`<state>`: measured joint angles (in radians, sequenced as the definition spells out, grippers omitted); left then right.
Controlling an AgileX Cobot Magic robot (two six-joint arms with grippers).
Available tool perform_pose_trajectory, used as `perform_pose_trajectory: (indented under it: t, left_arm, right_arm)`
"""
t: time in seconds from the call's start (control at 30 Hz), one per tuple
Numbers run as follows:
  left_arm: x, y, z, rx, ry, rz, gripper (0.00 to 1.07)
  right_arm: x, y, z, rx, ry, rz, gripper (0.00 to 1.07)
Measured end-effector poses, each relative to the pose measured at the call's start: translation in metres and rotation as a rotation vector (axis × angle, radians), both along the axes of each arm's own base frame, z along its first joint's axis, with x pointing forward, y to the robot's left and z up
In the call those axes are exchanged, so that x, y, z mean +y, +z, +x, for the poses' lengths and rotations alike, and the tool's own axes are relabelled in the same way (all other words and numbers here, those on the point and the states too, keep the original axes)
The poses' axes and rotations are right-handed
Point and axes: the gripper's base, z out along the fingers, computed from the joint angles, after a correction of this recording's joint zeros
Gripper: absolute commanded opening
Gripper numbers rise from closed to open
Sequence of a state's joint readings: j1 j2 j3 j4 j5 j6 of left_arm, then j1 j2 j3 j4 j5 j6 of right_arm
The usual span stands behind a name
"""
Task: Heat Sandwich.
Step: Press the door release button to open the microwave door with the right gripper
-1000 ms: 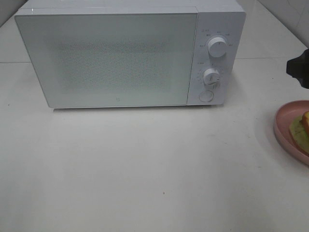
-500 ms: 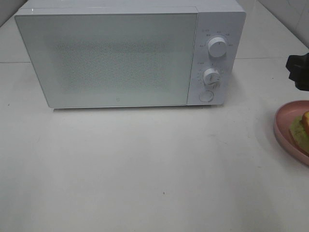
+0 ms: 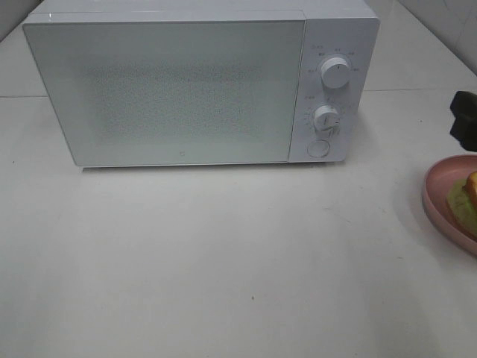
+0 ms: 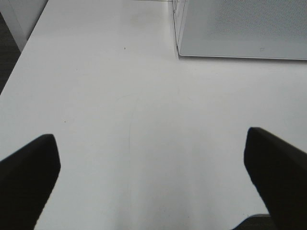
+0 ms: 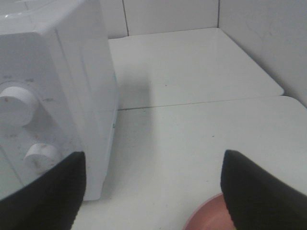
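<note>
The sandwich (image 3: 467, 198), pale bread with orange crust and a green layer, lies on a round pink plate (image 3: 434, 198) at the right edge of the high view, partly cut off. The white microwave (image 3: 179, 89) stands at the back with its door shut. My right gripper (image 3: 465, 119) is a dark shape at the right edge, behind the plate and right of the microwave. In the right wrist view it (image 5: 151, 191) is open and empty above the plate's rim (image 5: 211, 216). My left gripper (image 4: 153, 177) is open and empty over bare table, in front of the microwave's corner (image 4: 240, 28).
The microwave's panel has two white knobs (image 3: 336, 73) (image 3: 326, 118) and a round button (image 3: 318, 148). A white tiled wall (image 5: 249, 28) rises behind and to the right. The white table (image 3: 223, 261) stretches in front of the microwave.
My right gripper has shifted slightly right and toward the front, nearer the edge of the high view. The microwave, plate and sandwich have not moved.
</note>
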<state>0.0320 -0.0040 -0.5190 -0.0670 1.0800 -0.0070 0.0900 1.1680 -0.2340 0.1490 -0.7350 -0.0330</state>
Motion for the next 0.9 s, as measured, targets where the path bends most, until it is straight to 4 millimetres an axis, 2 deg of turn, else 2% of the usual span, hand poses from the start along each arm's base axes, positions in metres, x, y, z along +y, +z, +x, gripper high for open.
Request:
perform_pose_trajectory:
  t: [0.17, 0.4, 0.9]
  left_arm:
    - [0.000, 0.000, 0.000, 0.000, 0.000, 0.000, 1.00]
    - [0.000, 0.000, 0.000, 0.000, 0.000, 0.000, 1.00]
    - [0.000, 0.000, 0.000, 0.000, 0.000, 0.000, 1.00]
  right_arm:
    - [0.024, -0.013, 0.004, 0.036, 0.111, -0.063, 0.75]
    - [0.050, -0.030, 0.008, 0.028, 0.120, -0.114, 0.75]
    - [0.079, -0.058, 0.004, 0.032, 0.064, -0.103, 0.75]
